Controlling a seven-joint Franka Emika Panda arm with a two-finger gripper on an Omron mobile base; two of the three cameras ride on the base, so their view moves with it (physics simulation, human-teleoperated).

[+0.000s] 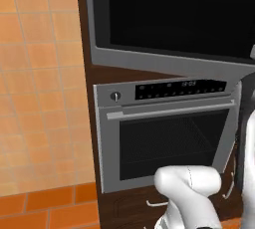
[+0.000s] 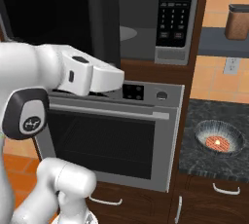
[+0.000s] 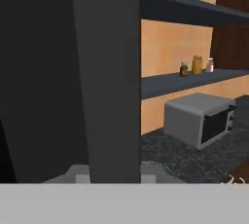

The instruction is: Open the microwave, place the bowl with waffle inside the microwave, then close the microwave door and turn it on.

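Microwave door [image 1: 174,14] partly open in the left base view, black glass filling the top, silver oven [image 1: 164,128] below. Right base view adds the microwave [image 2: 146,18] cavity with keypad, and the bowl with waffle [image 2: 219,140] sitting on the dark counter [image 2: 194,162], well right of the oven. Hand view pressed close against the door's thick dark edge [image 3: 107,72] — small grey appliance [image 3: 199,118] and jars [image 3: 196,65] on a shelf beyond. Gripper fingertips visible on either side of the dark upright bar; possibly around the handle, jaw state impossible to tell.
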